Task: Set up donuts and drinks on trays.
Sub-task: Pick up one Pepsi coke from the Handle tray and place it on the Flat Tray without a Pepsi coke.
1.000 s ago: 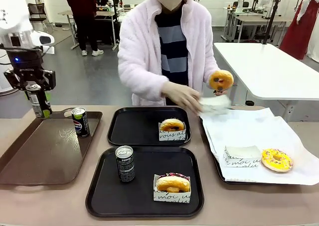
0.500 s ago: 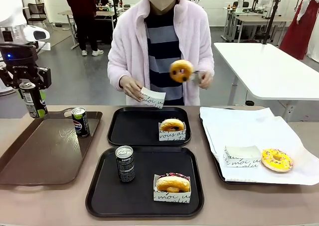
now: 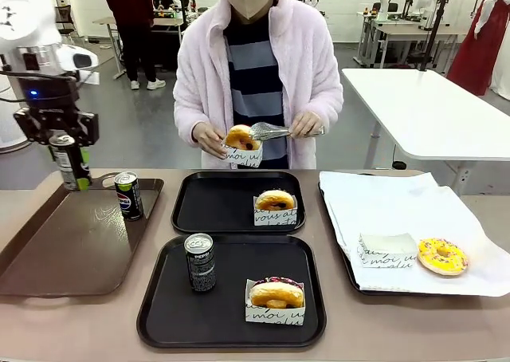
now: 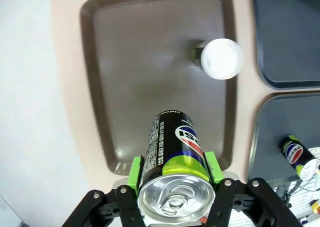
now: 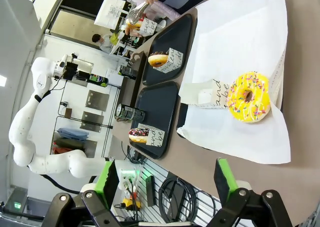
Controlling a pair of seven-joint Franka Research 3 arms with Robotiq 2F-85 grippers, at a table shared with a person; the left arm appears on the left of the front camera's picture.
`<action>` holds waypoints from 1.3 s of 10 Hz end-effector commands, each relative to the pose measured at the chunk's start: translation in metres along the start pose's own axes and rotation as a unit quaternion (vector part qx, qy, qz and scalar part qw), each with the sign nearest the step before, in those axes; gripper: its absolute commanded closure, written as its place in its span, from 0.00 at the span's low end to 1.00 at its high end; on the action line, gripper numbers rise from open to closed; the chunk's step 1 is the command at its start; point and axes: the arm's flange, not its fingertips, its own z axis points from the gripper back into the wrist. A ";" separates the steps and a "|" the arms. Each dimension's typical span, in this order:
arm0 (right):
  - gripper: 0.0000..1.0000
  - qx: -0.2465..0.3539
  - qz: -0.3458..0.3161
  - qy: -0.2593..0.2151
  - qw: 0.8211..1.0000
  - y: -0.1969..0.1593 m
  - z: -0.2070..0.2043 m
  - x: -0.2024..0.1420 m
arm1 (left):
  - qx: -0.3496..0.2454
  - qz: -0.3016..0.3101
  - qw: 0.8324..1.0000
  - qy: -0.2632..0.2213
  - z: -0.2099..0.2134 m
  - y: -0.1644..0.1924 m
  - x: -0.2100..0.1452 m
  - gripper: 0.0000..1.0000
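While tight in the left tool (image 4: 172, 168), a Pepsi-logo can (image 4: 170, 144); right tool (image 5: 165, 174) agape, empty.

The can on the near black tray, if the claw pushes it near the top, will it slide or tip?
The can is tall and slim on a small base, so a high push would likely tip it. Being round, it would probably then roll until the raised rim of the tray stops it.

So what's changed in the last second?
The person swung the donut over with the tongs and tucked it into a paper sleeve held in the other hand. The left pincer, gripping a can, drifted slightly toward the black trays. Everything on the trays stayed put.
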 end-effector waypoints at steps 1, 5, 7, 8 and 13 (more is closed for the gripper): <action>0.00 0.007 0.005 -0.005 1.000 0.000 -0.001 -0.001 | -0.028 -0.010 1.000 -0.008 -0.004 -0.033 0.016 0.42; 0.00 0.007 0.005 -0.005 1.000 0.000 -0.001 -0.001 | -0.078 -0.038 0.996 0.005 -0.043 -0.087 0.027 0.42; 0.00 0.007 0.005 -0.005 1.000 0.000 -0.001 -0.001 | -0.060 -0.055 0.995 0.054 -0.034 -0.067 0.005 0.42; 0.00 0.007 0.005 -0.005 1.000 0.000 -0.001 -0.001 | -0.062 -0.082 0.992 0.070 -0.022 -0.042 -0.024 0.42; 0.00 0.007 0.005 -0.005 1.000 0.000 -0.001 -0.001 | -0.078 -0.121 0.988 0.060 0.001 0.006 -0.076 0.42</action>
